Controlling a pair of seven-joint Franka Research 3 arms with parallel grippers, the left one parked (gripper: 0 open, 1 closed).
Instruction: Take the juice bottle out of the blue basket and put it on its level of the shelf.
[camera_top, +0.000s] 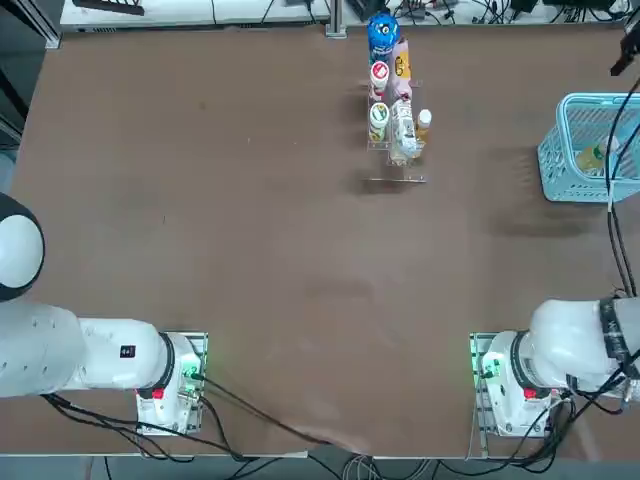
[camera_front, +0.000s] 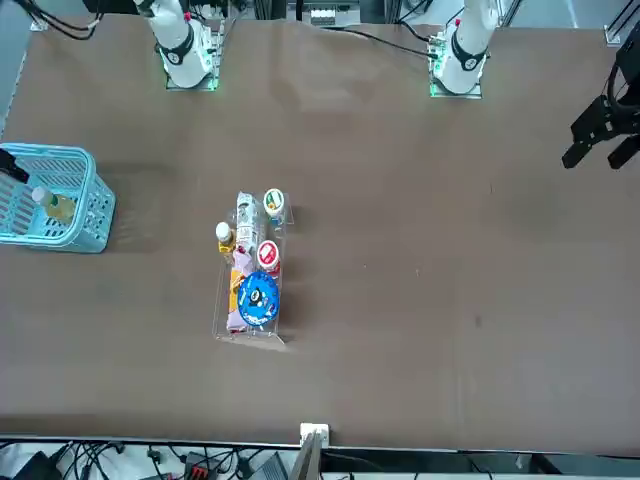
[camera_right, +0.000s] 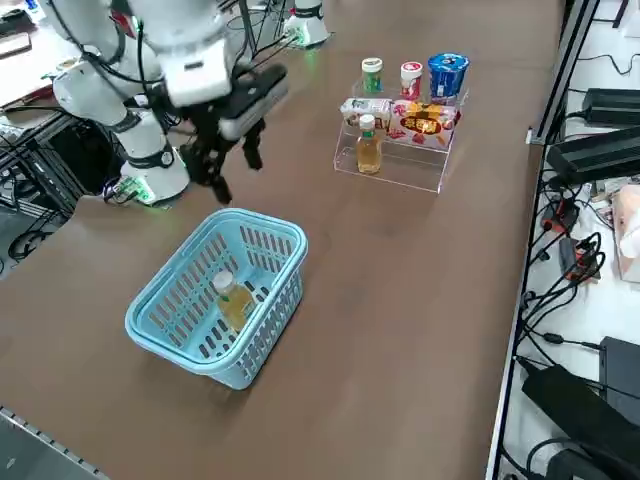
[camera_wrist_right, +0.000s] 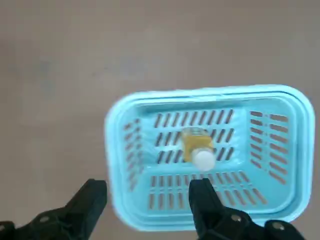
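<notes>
The right arm (camera_right: 150, 60) has glossy white rounded shells with dark seams at its joints. Its round white base (camera_top: 515, 385) carries a red mark and a green glow, and sits on a metal plate. Black cables (camera_top: 590, 395) trail from the base. The end effector (camera_wrist_right: 150, 200) is black, with two blocky, matte fingers (camera_wrist_right: 205, 197) and small screws on its body.

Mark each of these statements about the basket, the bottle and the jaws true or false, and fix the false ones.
1. The juice bottle stands inside the blue basket. True.
2. The right gripper is shut on the bottle. False: its jaws are open and empty, above the basket.
3. The shelf already holds a similar amber bottle on its lowest level. True.
4. The basket lies tipped on its side. False: it sits upright on the table.
</notes>
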